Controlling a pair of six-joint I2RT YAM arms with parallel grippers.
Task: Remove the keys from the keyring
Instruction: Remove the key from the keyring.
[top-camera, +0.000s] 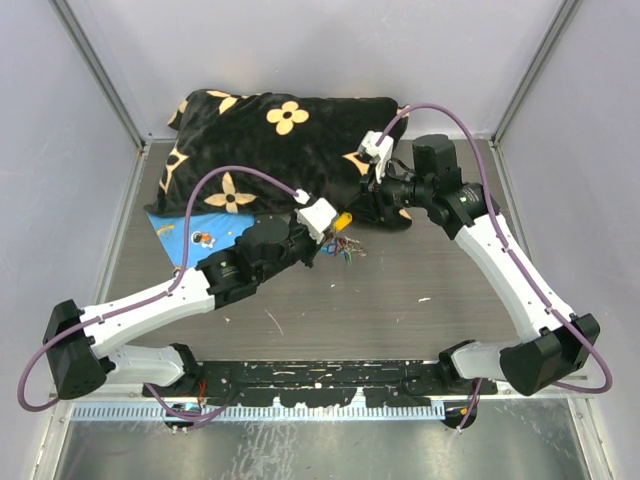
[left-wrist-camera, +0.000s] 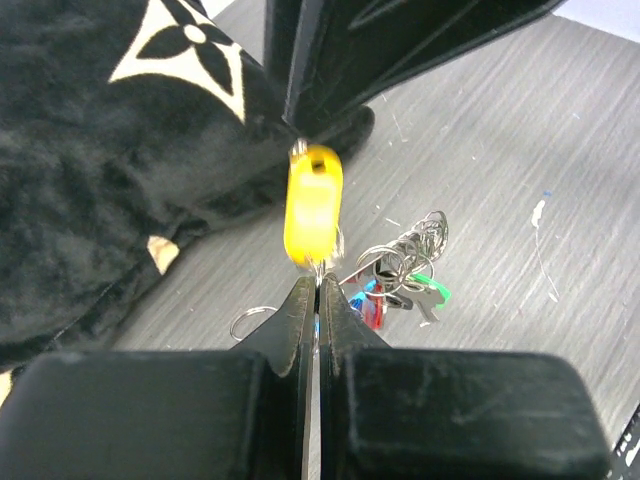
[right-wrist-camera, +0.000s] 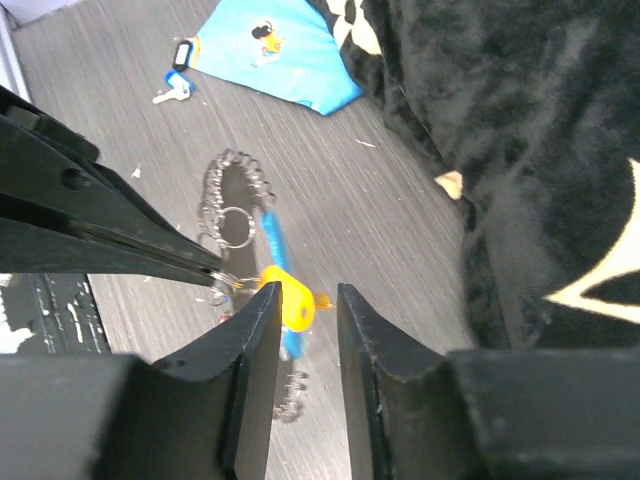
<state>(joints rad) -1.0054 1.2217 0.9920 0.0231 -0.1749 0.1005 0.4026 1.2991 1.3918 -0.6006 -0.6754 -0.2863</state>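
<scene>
Keys (left-wrist-camera: 400, 285) sit bunched at 4 o'clock of the yellow tag (left-wrist-camera: 312, 205), whose small ring (left-wrist-camera: 322, 266) the left gripper (left-wrist-camera: 317, 288) pinches with fingers pressed together, likely as an anchor, while the right gripper (right-wrist-camera: 307, 295), fingers parted around the tag, hovers above the keyring (right-wrist-camera: 270, 232).

The right end effector (right-wrist-camera: 308, 295) fills the 6 o'clock edge, its jaws apart. A yellow tag (right-wrist-camera: 292, 305) shows just beyond the tips. From 9 o'clock the left end effector (right-wrist-camera: 213, 270) reaches in, fingers pressed together on the tag's metal ring (right-wrist-camera: 228, 282). The keyring (right-wrist-camera: 270, 235) hangs above the desk (right-wrist-camera: 400, 230) at centre. A small key (right-wrist-camera: 172, 90) sits at 11 o'clock, just beside a blue sheet (right-wrist-camera: 290, 60) at 12. A black cushion (right-wrist-camera: 530, 150) fills 3 o'clock.
</scene>
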